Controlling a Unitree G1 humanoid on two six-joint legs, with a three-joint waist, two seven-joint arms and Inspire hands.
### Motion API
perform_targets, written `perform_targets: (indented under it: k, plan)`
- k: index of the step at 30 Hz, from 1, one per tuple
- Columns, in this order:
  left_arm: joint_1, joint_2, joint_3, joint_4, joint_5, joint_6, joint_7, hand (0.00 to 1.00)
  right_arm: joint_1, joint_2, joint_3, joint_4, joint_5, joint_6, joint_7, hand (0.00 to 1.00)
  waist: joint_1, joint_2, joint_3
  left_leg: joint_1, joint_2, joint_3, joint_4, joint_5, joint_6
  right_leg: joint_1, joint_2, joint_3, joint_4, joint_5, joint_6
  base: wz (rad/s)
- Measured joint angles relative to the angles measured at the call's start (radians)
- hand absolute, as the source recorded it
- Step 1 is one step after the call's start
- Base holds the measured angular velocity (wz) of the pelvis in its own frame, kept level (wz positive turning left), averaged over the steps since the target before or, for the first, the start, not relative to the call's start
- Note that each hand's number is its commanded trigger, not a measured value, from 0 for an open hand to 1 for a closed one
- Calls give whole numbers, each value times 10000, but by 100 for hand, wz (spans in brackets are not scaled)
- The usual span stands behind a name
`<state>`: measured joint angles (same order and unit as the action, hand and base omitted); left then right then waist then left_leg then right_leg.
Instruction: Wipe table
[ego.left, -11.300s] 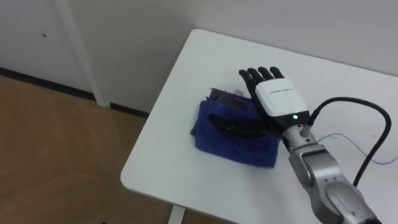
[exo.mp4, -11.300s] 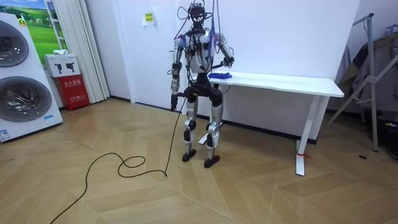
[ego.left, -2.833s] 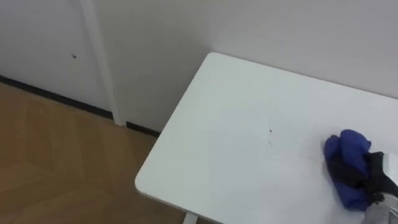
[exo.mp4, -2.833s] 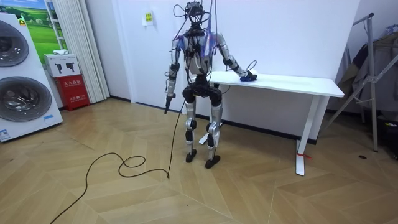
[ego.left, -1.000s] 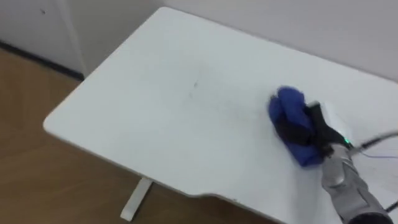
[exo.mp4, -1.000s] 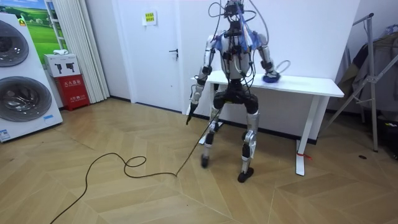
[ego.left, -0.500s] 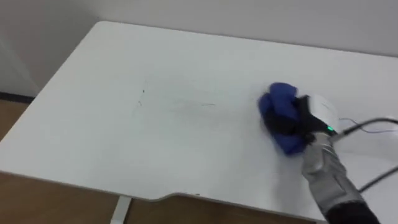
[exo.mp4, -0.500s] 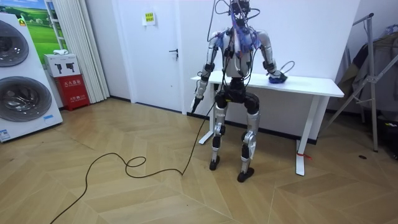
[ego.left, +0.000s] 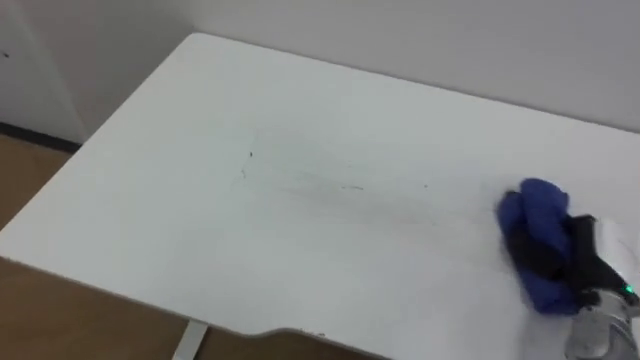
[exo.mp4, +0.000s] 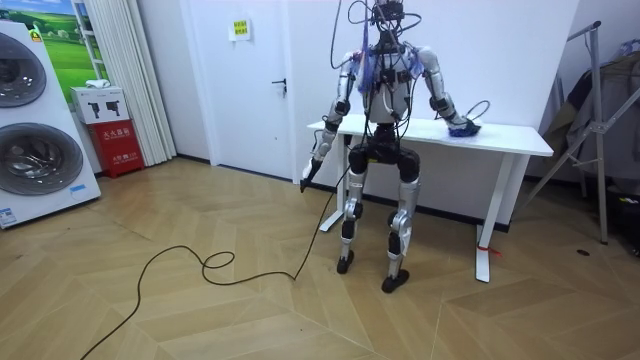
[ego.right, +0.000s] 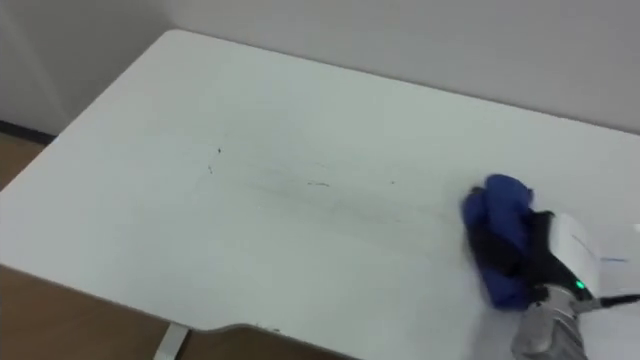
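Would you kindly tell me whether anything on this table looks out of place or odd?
Only faint dark specks and a thin streak mark the white table, left of the bunched blue cloth gripped in the right hand.

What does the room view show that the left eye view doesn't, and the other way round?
Room view: the robot standing at the long side of the table, its left hand hanging beside its thigh, a washing machine and a door.
Left eye view: faint dark marks on the tabletop, and the right hand with fingers curled round the blue cloth.
Both: the white table, with the right hand holding the cloth down on it.
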<state>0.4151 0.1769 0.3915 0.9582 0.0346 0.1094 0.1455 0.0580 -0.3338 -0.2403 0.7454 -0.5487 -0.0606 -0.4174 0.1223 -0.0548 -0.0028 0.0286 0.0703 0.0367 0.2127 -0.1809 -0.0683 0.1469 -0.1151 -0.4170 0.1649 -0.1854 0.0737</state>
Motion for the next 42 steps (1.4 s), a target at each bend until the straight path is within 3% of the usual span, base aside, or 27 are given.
perform_targets:
  k: [2, 4, 6, 9, 10, 11, 13, 14, 15, 16, 17, 18, 21, 22, 24, 25, 26, 29, 31, 36, 38, 39, 41, 42]
  plan:
    - [-112, 12, -211, -303, -1, -78, 4, 0, 180, -118, -107, 79, 256, 9, -23, 100, -184, 51, -48, 17, -7, -52, 47, -1, -1, 130, -3, -13, -8, -36, -5, 0]
    - [-372, 14, -501, -392, 20, -73, -7, 0, 177, -139, -70, 13, 388, 205, -24, 100, -119, 85, -70, 18, -1, -54, 104, 2, 3, 115, 9, 61, 28, -32, -17, -4]
    - [-566, 11, -896, -435, 84, -56, -10, 0, -76, -112, 177, -59, 460, 677, -5, 100, -17, 83, -73, 57, 1, -43, 100, 26, 16, 92, 13, 133, 74, -9, -50, -16]
    - [-757, -77, -1443, -404, 182, 112, -36, 0, -900, 200, 857, -481, 496, 1871, 370, 100, 556, 108, -84, 99, 94, 34, 19, 33, 2, -154, 124, 584, 162, 71, -156, -49]
    - [-763, -88, -1620, -393, 178, 217, -89, 0, -1415, 355, 1594, -962, 387, 2388, 743, 100, 847, 99, -93, 48, 145, 42, -32, 43, -15, -434, 154, 734, 334, 129, -250, -65]
    - [-798, -117, -1629, -338, 178, 291, -157, 0, -2092, 584, 2456, -1305, 121, 2541, 1140, 100, 1025, 98, -87, -61, 181, 43, -84, 83, -61, -665, 208, 839, 403, 173, -326, -52]
    - [-893, -123, -1633, -200, 178, 358, -413, 0, -3289, 871, 3388, -1269, -121, 2430, 1580, 100, 1239, 92, -67, -120, 181, -76, -76, 136, -70, -769, 257, 872, 390, 192, -353, 6]
    - [-928, -124, -1633, -139, 156, 355, -550, 0, -3883, 908, 3558, -1179, -92, 2210, 1795, 100, 1520, 142, 10, -73, 160, -155, -89, 167, -66, -750, 255, 819, 368, 188, -345, 25]
    - [-891, -114, -1627, -127, 156, 347, -595, 0, -4125, 910, 3593, -1173, -53, 2139, 1820, 100, 1709, 163, 23, -93, 146, -223, -94, 167, -66, -729, 248, 756, 351, 182, -336, 45]
    - [-771, -49, -1604, -75, 166, 374, -659, 0, -4543, 902, 3589, -1054, 34, 2010, 1813, 100, 1801, 196, 59, -199, 62, -544, -91, 187, -56, -608, 208, 442, 216, 156, -293, 70]
    - [-515, -16, -1526, -66, 193, 449, -683, 0, -4766, 883, 3483, -938, 50, 1914, 1808, 100, 1811, 113, 19, -271, -30, -823, -119, 220, -34, -531, 140, 114, 195, 103, -216, 81]
    - [-343, -18, -1460, -68, 196, 466, -696, 0, -4775, 876, 3366, -930, 54, 1867, 1807, 100, 1799, 96, 29, -283, -81, -966, -125, 224, -28, -459, 111, -41, 185, 84, -185, 75]
    - [230, -17, -1100, -55, 220, 684, -718, 0, -4394, 601, 3039, -54, 101, 1563, 1773, 100, 1627, 25, 53, -285, -212, -1296, -116, 251, 19, -148, 23, -543, 169, 64, -153, 64]
    - [280, -39, -892, 34, 409, 680, -720, 0, -3994, 435, 2614, 644, 60, 1417, 1786, 100, 1453, -55, 21, -288, -307, -1323, -110, 287, 76, -1, -51, -540, 180, 40, -114, 75]
    - [373, -44, -566, 170, 453, 562, -708, 0, -3002, 176, 1911, 906, -21, 956, 1327, 100, 1245, -32, 47, -238, -399, -1124, -153, 337, 155, 110, -151, -338, 218, 12, -69, 37]
    - [473, -40, -465, 172, 443, 471, -681, 0, -2646, 36, 1665, 1079, -6, 652, 1099, 100, 1130, -92, 56, -153, -455, -971, -158, 338, 158, 156, -228, -280, 183, -58, 46, -19]
    - [510, -40, -409, 163, 448, 394, -674, 0, -2363, -27, 1287, 1190, -4, 401, 911, 100, 848, -126, 60, -91, -477, -947, -156, 336, 159, 240, -242, -285, 110, -58, 54, -20]
    - [189, -34, -318, 123, 471, 28, -640, 0, -1617, -337, 680, 1484, 306, 60, 541, 100, 350, -214, 33, -9, -482, -783, -151, 328, 168, 347, -240, -239, 16, -61, 61, -8]
    - [-66, -29, -326, 9, 473, -154, -640, 0, -1148, -393, 413, 1514, 351, 32, 430, 100, 154, -224, 11, 123, -462, -696, -140, 299, 194, 456, -236, -189, 22, -74, 81, -15]
    - [-478, 2, -1060, -361, 471, -219, -612, 0, -791, -477, 231, 1417, 559, 317, 301, 100, 129, -82, -52, 84, -408, -626, 179, 13, 156, 464, -190, 47, 78, -105, 122, -23]
    - [-578, -20, -1548, -363, 483, -67, -627, 0, -1217, -312, 490, 1277, 659, 1122, 327, 100, 577, 37, -61, 168, -324, -442, 184, 8, 159, 268, -140, 469, 107, -123, 152, -49]
    - [-597, -33, -1621, -352, 490, -13, -640, 0, -1424, -273, 624, 1269, 677, 1338, 377, 100, 690, 65, -47, 164, -298, -418, 183, 10, 160, 202, -108, 577, 107, -98, 150, -66]
    - [-563, -95, -1632, -335, 588, 307, -688, 0, -2317, 110, 1444, 703, 637, 2253, 915, 100, 1199, 91, -55, 70, -250, -425, 95, 45, 161, -290, 9, 930, 316, 107, -108, -68]
    - [-581, -97, -1615, -314, 586, 400, -712, 0, -2555, 224, 1814, 453, 627, 2420, 1100, 100, 1300, 94, -56, -12, -229, -424, 89, 70, 166, -423, 47, 1021, 371, 145, -166, -50]
